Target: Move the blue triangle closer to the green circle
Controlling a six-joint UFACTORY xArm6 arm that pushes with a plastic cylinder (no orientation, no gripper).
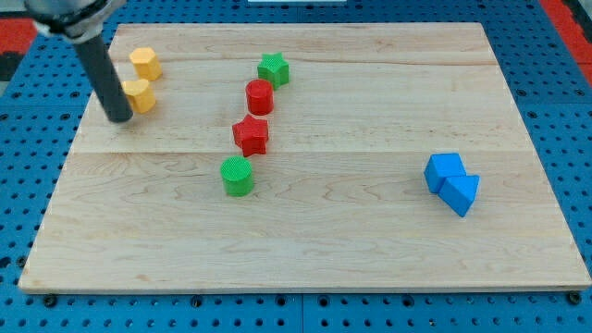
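The blue triangle lies at the view's right, touching a blue cube just above and left of it. The green circle stands left of the board's centre, far to the left of the triangle. My tip rests on the board at the upper left, just left of the lower yellow block, far from both the triangle and the circle.
A red star, a red cylinder and a green star run in a line above the green circle. Two yellow blocks sit at the upper left. The wooden board lies on a blue pegboard.
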